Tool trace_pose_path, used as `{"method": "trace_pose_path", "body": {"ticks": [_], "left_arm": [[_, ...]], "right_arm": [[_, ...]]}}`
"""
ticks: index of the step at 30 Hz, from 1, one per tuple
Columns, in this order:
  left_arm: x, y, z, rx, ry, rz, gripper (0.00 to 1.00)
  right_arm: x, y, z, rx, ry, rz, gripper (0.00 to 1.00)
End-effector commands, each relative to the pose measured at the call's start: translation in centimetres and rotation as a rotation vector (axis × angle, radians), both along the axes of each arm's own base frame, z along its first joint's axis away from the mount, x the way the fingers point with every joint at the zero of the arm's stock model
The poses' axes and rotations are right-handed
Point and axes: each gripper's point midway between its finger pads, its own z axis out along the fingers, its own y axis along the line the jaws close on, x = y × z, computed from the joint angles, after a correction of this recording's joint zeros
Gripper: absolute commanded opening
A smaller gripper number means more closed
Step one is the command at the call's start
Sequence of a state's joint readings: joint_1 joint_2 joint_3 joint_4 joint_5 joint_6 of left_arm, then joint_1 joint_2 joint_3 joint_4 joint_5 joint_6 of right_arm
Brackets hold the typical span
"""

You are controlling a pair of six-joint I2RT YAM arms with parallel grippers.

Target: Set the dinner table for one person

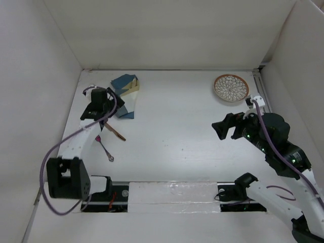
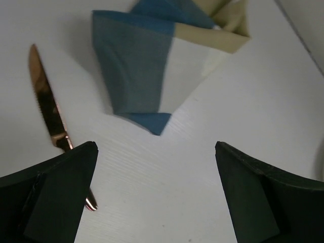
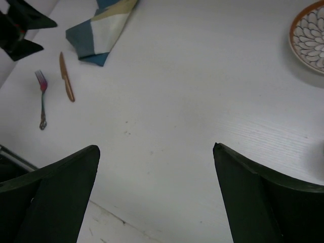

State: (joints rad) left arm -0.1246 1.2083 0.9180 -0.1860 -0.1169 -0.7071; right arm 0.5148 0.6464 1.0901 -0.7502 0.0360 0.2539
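Dinner table (image 2: 263, 76) | beneath left end effector (image 2: 157, 147) (spread wide)

**Black and white, wired in purple**

My two arms, the white-shelled left arm (image 1: 76, 144) and white-shelled right arm (image 1: 283, 195), carry bulky black joint housings. A thin purple cable (image 1: 116, 104) trails along each. My left gripper (image 2: 156, 147) and right gripper (image 3: 156, 147) have matte black wedge fingers. Small green lights (image 1: 248, 135) dot the right wrist.

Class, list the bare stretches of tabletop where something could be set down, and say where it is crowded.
Bare: the dinner table has a wide free middle, between the folded cloth and the plate, down to the near edge. Crowded: the left side, where cloth, knife, fork and left gripper bunch.
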Motion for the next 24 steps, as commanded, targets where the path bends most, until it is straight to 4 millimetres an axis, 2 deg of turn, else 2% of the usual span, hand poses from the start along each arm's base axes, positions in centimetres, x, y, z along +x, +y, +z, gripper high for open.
{"method": "trace_pose_path", "body": {"ticks": [1, 2, 3, 4, 5, 6, 7, 9, 11, 12, 14, 15, 16, 17, 19, 20, 21, 22, 24], "left_arm": [[4.1, 2.1, 2.5, -0.113, -0.091, 0.045, 1.0], [4.4, 2.7, 1.5, -0.112, -0.065, 0.06, 1.0], [5.3, 2.9, 2.5, -0.125, -0.083, 0.053, 1.0], [5.9, 3.2, 2.2, -0.133, -0.071, 0.055, 1.0], [6.4, 4.1, 0.5, -0.142, -0.022, 0.071, 1.0], [6.6, 4.7, -0.3, -0.143, 0.008, 0.089, 1.0], [7.0, 4.5, -0.6, -0.152, 0.018, 0.078, 1.0], [7.8, 5.3, -2.0, -0.147, 0.041, 0.099, 1.0], [8.7, 5.2, -2.3, -0.144, 0.037, 0.086, 1.0], [9.1, 5.7, -3.8, -0.146, 0.071, 0.098, 1.0], [9.9, 6.4, -4.3, -0.148, 0.086, 0.113, 1.0], [10.0, 6.2, -5.6, -0.155, 0.117, 0.108, 1.0], [10.2, 6.8, -5.9, -0.162, 0.114, 0.116, 1.0], [10.6, 7.5, -5.3, -0.161, 0.092, 0.126, 1.0], [10.9, 7.5, -6.0, -0.162, 0.107, 0.127, 0.97], [11.2, 7.7, -6.1, -0.157, 0.107, 0.135, 0.97], [11.3, 7.7, -5.7, -0.156, 0.104, 0.135, 0.97], [11.3, 7.7, -6.9, -0.158, 0.131, 0.136, 0.97], [11.7, 7.9, -7.5, -0.162, 0.14, 0.151, 0.94]], "right_arm": [[-0.2, 3.2, 2.3, 0.091, -0.076, 0.155, 1.0], [-0.3, 3.5, 2.5, 0.099, -0.084, 0.17, 1.0], [-0.5, 3.5, 2.0, 0.097, -0.076, 0.179, 1.0], [-0.6, 3.9, 1.9, 0.11, -0.07, 0.196, 1.0], [-0.8, 4.0, 2.1, 0.118, -0.084, 0.206, 1.0], [-1.0, 3.9, 1.5, 0.116, -0.079, 0.206, 1.0], [-1.0, 4.1, 1.8, 0.123, -0.088, 0.216, 1.0], [-1.2, 4.2, 0.9, 0.118, -0.072, 0.225, 1.0], [-1.1, 4.2, 1.1, 0.122, -0.08, 0.225, 1.0], [-1.0, 4.2, 0.6, 0.118, -0.07, 0.225, 1.0], [-1.2, 4.4, 0.6, 0.12, -0.069, 0.237, 1.0], [-1.2, 4.4, 0.6, 0.12, -0.069, 0.237, 1.0], [-1.4, 4.6, 0.6, 0.123, -0.067, 0.25, 1.0], [-1.3, 4.5, 0.6, 0.114, -0.073, 0.253, 1.0], [-1.5, 4.4, 0.8, 0.118, -0.081, 0.253, 1.0], [-1.5, 4.4, 0.2, 0.103, -0.068, 0.255, 1.0], [-1.7, 4.3, 0.4, 0.106, -0.077, 0.255, 1.0], [-1.7, 4.3, 0.4, 0.106, -0.077, 0.255, 1.0], [-1.6, 4.3, 0.0, 0.103, -0.068, 0.255, 1.0]]}}
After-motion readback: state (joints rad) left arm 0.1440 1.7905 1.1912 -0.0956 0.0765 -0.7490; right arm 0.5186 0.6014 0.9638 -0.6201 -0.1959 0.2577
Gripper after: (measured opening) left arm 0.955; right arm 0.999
